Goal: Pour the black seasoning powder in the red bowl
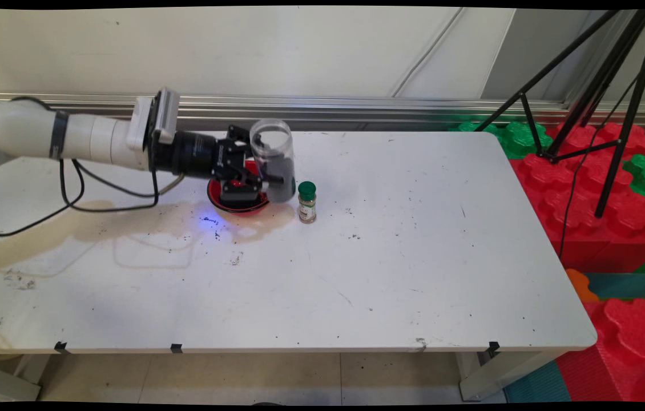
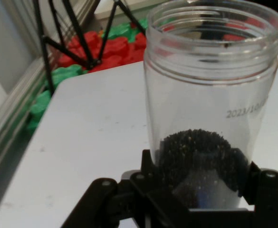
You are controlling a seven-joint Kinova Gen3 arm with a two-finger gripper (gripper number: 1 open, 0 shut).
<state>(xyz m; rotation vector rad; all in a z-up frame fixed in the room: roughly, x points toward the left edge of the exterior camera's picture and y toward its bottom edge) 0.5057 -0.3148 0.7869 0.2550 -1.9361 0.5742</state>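
Observation:
My gripper (image 1: 265,174) is shut on a clear plastic jar (image 1: 273,158), open at the top, with dark grains at its bottom. In the hand view the jar (image 2: 210,99) fills the right side, upright between the fingers (image 2: 146,166), and its grains (image 2: 200,156) sit low. The jar hangs just above the right side of a red bowl (image 1: 225,202) on the table. A small spice bottle (image 1: 307,202) with a green cap stands just right of the jar.
The arm's brownish shadow (image 1: 100,222) spreads left of the bowl across the white table (image 1: 414,257). Black cables (image 1: 71,200) hang from the arm. A black tripod (image 1: 596,114) and red and green foam blocks (image 1: 602,194) stand off the table's right end.

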